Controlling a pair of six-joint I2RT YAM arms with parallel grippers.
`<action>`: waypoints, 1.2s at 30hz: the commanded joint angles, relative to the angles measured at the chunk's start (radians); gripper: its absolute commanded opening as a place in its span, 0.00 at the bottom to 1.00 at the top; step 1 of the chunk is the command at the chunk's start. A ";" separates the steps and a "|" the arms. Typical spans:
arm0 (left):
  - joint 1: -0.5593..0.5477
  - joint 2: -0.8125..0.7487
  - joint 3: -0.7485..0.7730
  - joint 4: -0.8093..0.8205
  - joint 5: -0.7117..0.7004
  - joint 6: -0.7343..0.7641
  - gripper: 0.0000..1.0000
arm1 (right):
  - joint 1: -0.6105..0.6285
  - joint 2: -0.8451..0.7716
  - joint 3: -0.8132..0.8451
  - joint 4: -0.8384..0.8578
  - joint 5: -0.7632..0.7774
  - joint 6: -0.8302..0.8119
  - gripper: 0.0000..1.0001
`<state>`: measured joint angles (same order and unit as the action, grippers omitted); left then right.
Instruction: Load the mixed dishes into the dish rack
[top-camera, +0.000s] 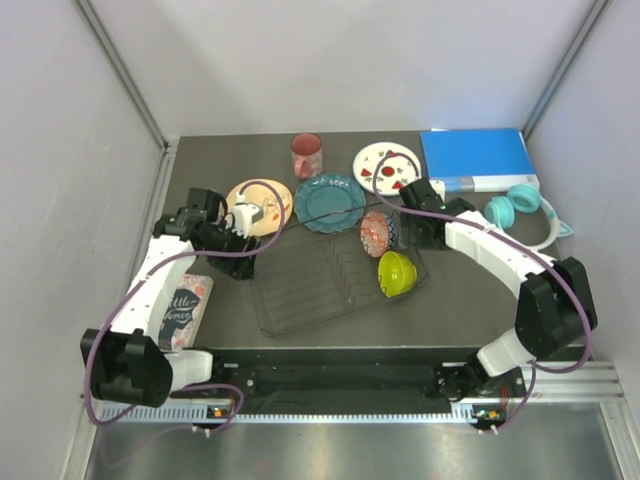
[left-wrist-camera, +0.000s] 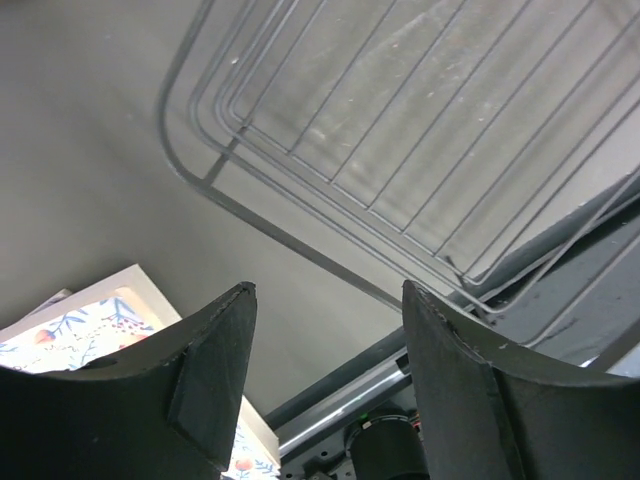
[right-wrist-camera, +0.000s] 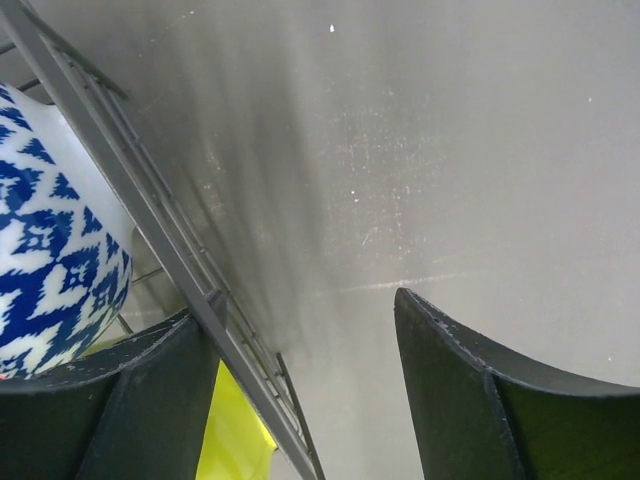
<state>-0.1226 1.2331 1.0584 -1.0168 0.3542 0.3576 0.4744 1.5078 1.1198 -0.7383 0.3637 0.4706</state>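
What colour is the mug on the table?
The mug is pink-red; the top external view shows it best.

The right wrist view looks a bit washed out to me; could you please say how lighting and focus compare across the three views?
Right wrist view: pale glare streaks the table, and the fingers sit in deep shadow. Left wrist view: the dish rack wires are crisp and evenly lit. Top external view: even light, only faint shadows.
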 joint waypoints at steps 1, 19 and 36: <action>-0.008 0.048 -0.001 0.046 -0.064 0.012 0.66 | -0.031 -0.026 -0.034 0.010 0.006 0.002 0.67; -0.011 0.302 0.112 0.216 -0.144 0.052 0.65 | -0.028 -0.218 -0.230 -0.082 0.029 0.080 0.65; -0.084 0.413 0.221 0.261 -0.147 0.018 0.64 | 0.086 -0.314 -0.157 -0.225 -0.014 0.139 0.67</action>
<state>-0.1909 1.6485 1.2289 -0.7952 0.2241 0.3695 0.5449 1.2106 0.9028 -0.9054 0.3466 0.6010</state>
